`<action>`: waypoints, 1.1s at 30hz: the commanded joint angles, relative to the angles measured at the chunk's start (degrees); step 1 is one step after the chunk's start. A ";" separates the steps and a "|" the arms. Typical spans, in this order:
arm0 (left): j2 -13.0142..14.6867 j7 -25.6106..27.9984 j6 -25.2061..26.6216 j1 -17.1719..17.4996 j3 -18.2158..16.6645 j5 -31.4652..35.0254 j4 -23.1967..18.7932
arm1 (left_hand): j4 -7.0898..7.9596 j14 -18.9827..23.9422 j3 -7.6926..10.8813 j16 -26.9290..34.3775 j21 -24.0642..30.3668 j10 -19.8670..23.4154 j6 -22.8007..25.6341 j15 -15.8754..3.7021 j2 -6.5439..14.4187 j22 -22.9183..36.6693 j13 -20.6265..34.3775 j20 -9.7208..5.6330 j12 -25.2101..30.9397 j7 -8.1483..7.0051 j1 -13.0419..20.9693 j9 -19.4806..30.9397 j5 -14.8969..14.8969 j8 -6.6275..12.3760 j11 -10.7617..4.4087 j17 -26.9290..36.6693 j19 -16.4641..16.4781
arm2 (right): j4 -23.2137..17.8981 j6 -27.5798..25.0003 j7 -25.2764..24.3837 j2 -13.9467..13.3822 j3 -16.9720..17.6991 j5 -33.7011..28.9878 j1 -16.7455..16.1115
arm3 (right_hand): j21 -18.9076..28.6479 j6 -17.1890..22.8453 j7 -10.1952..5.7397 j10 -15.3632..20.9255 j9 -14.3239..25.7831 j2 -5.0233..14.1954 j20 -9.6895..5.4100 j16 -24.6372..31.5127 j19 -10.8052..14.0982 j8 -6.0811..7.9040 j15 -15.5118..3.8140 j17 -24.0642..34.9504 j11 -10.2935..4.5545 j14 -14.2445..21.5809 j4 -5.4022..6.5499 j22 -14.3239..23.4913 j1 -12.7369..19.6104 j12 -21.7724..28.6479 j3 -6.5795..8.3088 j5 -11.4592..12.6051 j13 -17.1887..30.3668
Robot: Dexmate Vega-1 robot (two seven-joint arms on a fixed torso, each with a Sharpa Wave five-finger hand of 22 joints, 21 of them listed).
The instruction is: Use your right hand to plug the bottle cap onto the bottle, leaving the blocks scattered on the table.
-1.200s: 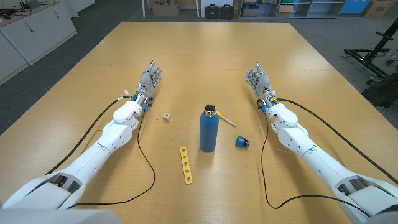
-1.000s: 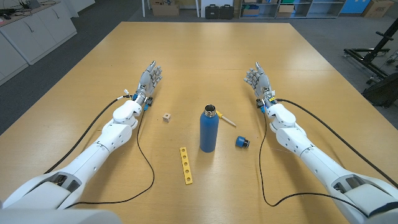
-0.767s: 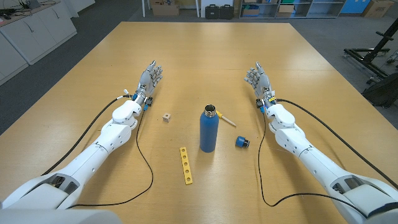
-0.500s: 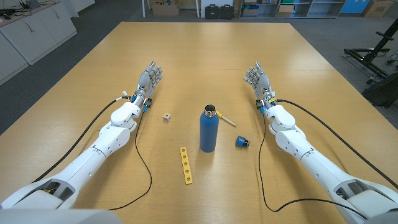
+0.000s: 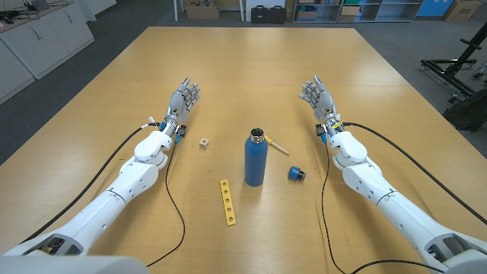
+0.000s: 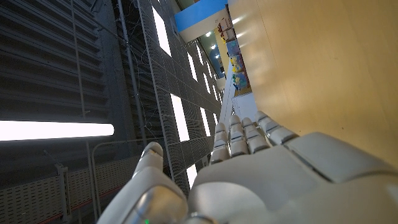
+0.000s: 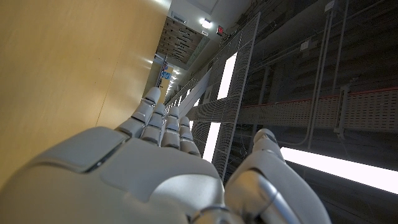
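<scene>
The blue bottle cap (image 5: pixel 296 174) lies on the table (image 5: pixel 243 68) just right of the upright blue bottle (image 5: pixel 256 158). The right hand (image 5: pixel 317 97) stands well apart, fingers spread, holding nothing; the left hand (image 5: pixel 181 99) likewise.

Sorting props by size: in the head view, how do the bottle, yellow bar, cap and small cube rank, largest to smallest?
1. Bottle
2. Yellow bar
3. Cap
4. Cube

The cube lies slightly farther from the camera, yet looks clearly smallest.
</scene>
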 commanded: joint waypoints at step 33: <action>2.42 -5.87 -2.87 4.27 -3.67 -5.31 -3.06 | -0.09 2.93 0.13 0.26 0.00 3.03 3.43 -0.04 1.21 0.10 -0.26 -2.45 0.48 -1.23 0.41 0.33 0.26 0.70 0.30 0.15 1.63 | -28.91 -1.82 -10.80 -10.39 12.16 -13.61 -26.03 | -0.87 2.84 0.34 3.24 0.26 2.03 1.11 0.53 1.19 0.56 0.62 -0.27 -0.70 1.44 -1.68 0.33 3.52 1.13 1.26 -0.17 -0.78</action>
